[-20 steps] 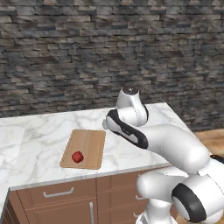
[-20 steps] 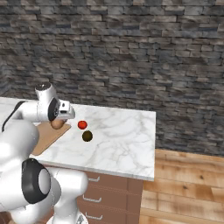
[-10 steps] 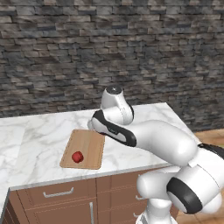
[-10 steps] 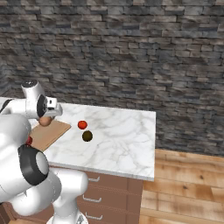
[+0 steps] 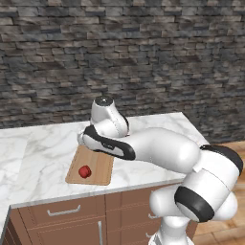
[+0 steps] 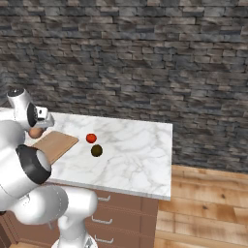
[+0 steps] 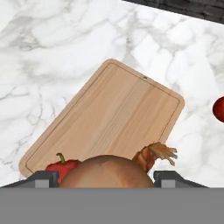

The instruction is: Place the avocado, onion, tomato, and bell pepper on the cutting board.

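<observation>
In the left base view, the bell pepper [image 5: 84, 171] lies on the cutting board [image 5: 98, 168] at lower left of centre, near the board's front end, so that item looks done. The arm reaches over the board's far end, and its wrist hides what hangs beneath it.

In the right base view, going left to right: the gripper [image 6: 37, 130] sits at the left edge with the tan onion [image 6: 35, 132] tucked just under the hand, above the far end of the board. Right of the board, on the bare marble table [image 6: 135, 160], the tomato [image 6: 91, 138] and the dark avocado [image 6: 97, 150] lie close together near the middle of the frame, the avocado in front. Both are off the board.

In the hand view the board runs diagonally across the middle. At bottom centre the onion fills the space between the two finger tips [image 7: 43, 178], its dry papery stem sticking out to the right; the jaws stand partly open and closed on it. The pepper peeks out just left of the onion, and the tomato cuts into the right edge, halfway down.

The step in hand, then, seems to be carrying the onion to the board, the second of four items. The next move calls for lowering it onto a free patch of wood, away from the pepper, and releasing it low so the round ball does not roll off. After that, tomato and avocado remain.
</observation>
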